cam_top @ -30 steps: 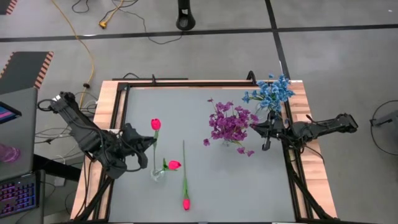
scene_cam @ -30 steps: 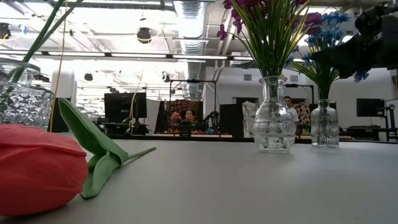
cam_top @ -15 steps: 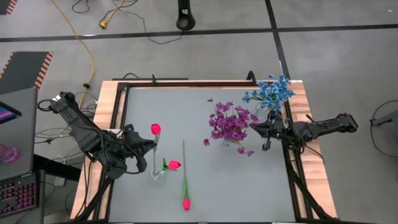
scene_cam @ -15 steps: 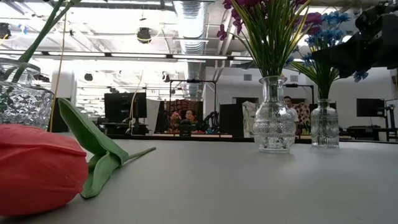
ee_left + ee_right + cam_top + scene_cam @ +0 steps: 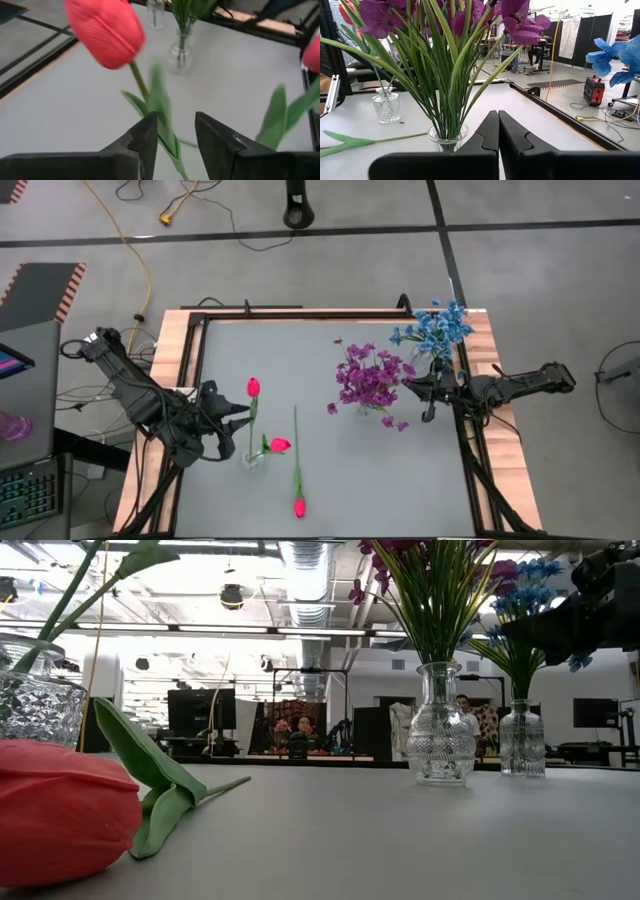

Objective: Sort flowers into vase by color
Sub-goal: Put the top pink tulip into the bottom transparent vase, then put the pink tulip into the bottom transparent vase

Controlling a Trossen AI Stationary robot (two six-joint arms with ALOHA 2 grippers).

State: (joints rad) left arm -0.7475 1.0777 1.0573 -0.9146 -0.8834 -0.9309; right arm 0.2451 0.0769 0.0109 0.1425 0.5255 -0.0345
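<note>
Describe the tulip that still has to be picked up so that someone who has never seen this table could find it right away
Start at the small glass vase on the left half of the grey table, near the left gripper. Just to its right, the loose tulip lies flat on the tabletop, its pink-red bud toward the table's front edge. The other two tulips stand in that vase; this one alone lies on the table.

Left tool (image 5: 175,132) seemingly parted; right tool (image 5: 498,131) shut.

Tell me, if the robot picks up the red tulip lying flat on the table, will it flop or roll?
The tulip would probably bend a little: its green stem is long and thin, with the heavy-looking bud at one end. It likely feels light, being just stem, leaf and bud. It probably won't roll far, since the leaf sticks out sideways and rests on the table.
</note>
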